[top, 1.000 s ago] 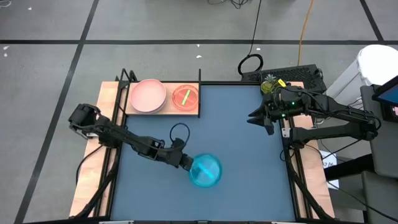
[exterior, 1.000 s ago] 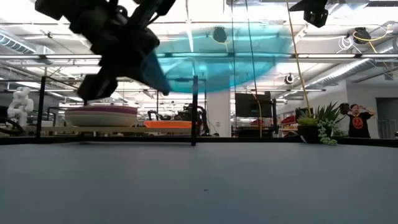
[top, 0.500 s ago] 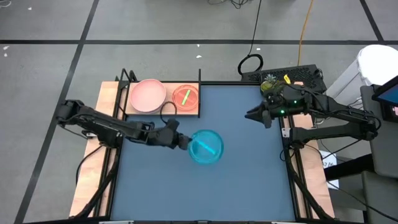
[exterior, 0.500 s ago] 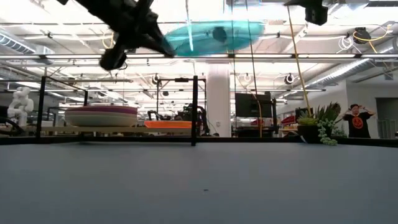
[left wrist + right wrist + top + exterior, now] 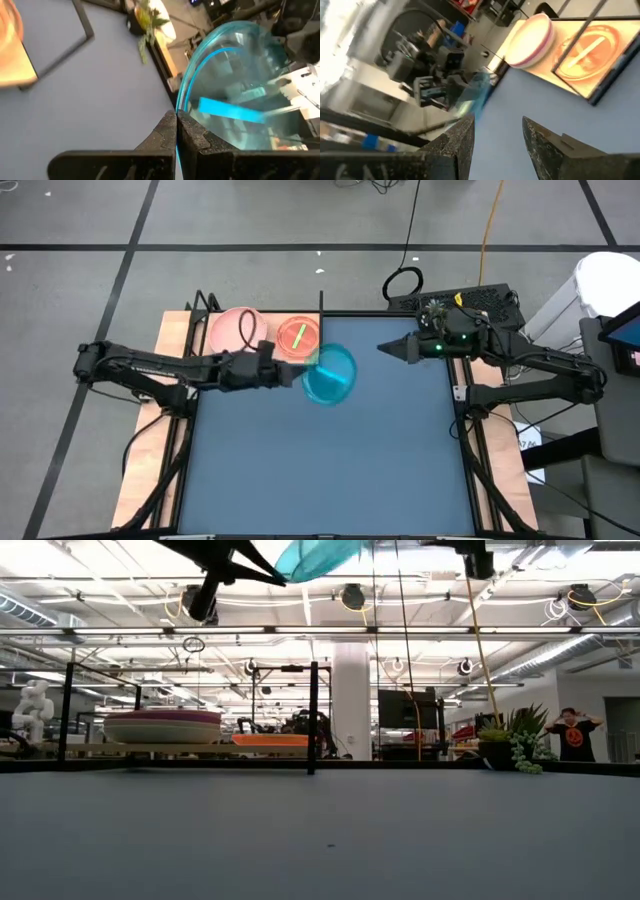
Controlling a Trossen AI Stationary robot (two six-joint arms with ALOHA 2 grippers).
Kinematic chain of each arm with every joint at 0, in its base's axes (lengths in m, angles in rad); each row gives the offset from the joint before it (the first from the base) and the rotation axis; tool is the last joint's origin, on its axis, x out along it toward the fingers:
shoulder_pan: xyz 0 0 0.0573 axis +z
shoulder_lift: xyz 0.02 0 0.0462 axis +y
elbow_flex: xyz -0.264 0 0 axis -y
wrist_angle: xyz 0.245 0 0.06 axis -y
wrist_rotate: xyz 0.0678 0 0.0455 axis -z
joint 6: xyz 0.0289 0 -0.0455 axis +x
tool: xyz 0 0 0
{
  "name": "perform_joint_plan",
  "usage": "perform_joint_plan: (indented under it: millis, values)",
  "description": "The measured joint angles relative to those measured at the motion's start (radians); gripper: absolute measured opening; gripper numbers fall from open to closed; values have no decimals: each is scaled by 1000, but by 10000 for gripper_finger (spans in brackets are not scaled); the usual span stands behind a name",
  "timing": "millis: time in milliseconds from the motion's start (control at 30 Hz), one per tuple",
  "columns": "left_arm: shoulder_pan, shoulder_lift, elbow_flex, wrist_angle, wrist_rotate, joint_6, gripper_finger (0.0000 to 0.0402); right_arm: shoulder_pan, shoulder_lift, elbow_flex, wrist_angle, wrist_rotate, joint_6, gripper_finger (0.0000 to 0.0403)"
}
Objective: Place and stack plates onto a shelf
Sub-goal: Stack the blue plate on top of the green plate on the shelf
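Carrying the teal plate clamped by its rim, the left claw nears the shelf; next, lower it onto the orange plate. Right claw waits part-open, empty.

- We see a dark blue table with light wooden side strips.
- A wooden shelf with black metal uprights sits at the table's far left corner.
- A pink plate tops a stack on the shelf's left half.
- An orange plate with a green stripe lies beside it on the right half.
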Motion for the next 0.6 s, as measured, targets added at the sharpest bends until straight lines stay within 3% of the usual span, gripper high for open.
perform_joint_plan:
  millis: [300,600]
  values:
    - [69,-71,0,-10,-17,89,0,0,59,0,6,6,15,146]
    - [138,-92,0,5,-57,149,0,0,134,0,76,103,3,146]
